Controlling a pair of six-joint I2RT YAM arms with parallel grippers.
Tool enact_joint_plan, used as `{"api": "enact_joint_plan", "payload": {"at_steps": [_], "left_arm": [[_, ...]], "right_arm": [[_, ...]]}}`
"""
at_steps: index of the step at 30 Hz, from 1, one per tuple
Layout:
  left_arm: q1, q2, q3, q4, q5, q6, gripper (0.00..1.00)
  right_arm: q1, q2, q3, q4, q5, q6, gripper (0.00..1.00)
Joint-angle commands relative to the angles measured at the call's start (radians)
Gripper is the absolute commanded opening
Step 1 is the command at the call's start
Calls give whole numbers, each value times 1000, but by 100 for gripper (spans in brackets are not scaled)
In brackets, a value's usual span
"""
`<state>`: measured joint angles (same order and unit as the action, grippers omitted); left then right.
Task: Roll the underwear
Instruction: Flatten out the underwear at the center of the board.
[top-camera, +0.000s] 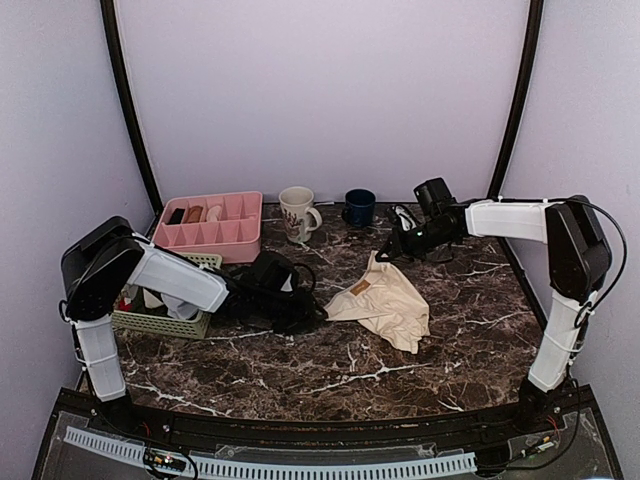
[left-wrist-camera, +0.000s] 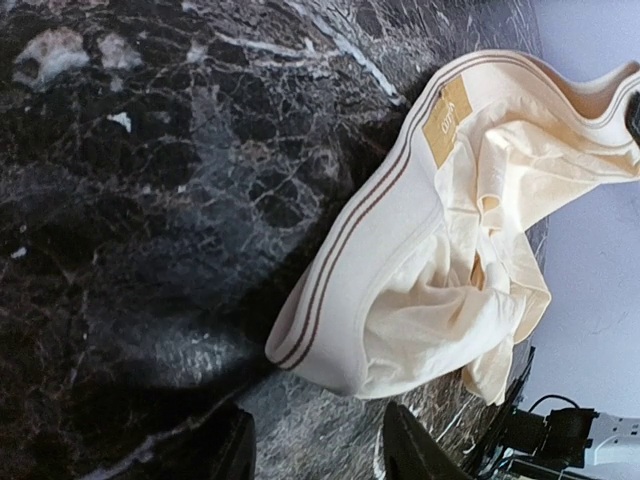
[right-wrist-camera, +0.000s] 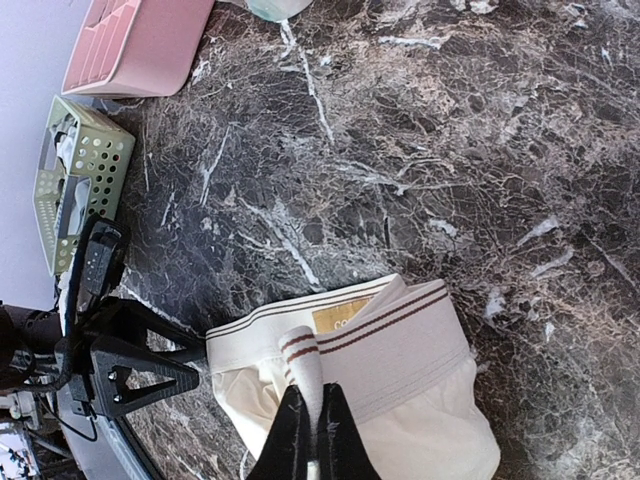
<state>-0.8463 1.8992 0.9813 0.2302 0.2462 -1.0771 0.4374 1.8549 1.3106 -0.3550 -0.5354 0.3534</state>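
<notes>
Top view, underwear: I see the underwear (top-camera: 385, 300), a crumpled cream heap on the dark marble table (top-camera: 300, 385), between both grippers.
Top view, hard to see: The left gripper (top-camera: 308, 308) is a dark blob; I cannot make out its tips. The right gripper (top-camera: 385, 250) sits at the heap's far tip.
Left wrist view, left gripper: Two black fingers (left-wrist-camera: 412, 450) stand apart, cut off at the bottom edge, only table between them. The soft striped waistband lies just ahead.
Right wrist view, right gripper: Its fingers (right-wrist-camera: 291, 440) pinch tight on a fold of the waistband, beside the small tan label (right-wrist-camera: 338, 318). The rest is cut off.
</notes>
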Motion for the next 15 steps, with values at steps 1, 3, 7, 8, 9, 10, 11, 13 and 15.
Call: {"api": "enact_joint_plan", "payload": {"at_steps": [1, 3, 7, 8, 9, 10, 11, 13, 15], "left_arm": [[3, 28, -7, 72, -61, -129, 44], [4, 50, -7, 109, -59, -159, 42], [21, 101, 4, 157, -33, -201, 37], [27, 110, 2, 170, -27, -214, 34], [32, 116, 3, 188, -23, -221, 32], [36, 122, 9, 193, -20, -221, 30], [38, 126, 21, 184, -18, -218, 28], [44, 128, 47, 153, -19, -198, 21], [52, 118, 64, 126, -24, -172, 10]], "right_arm": [[-10, -32, 18, 28, -3, 9, 0], [-13, -32, 23, 33, -2, 10, 0], [-24, -36, 20, 47, -4, 10, 0], [-26, -38, 17, 53, -5, 14, 0], [-28, -41, 13, 56, -6, 15, 0], [-30, -45, 9, 63, -7, 21, 0], [-32, -49, 5, 69, -8, 25, 0], [-35, -55, 1, 77, -11, 35, 0], [-38, -66, 2, 80, -11, 39, 0]]}}
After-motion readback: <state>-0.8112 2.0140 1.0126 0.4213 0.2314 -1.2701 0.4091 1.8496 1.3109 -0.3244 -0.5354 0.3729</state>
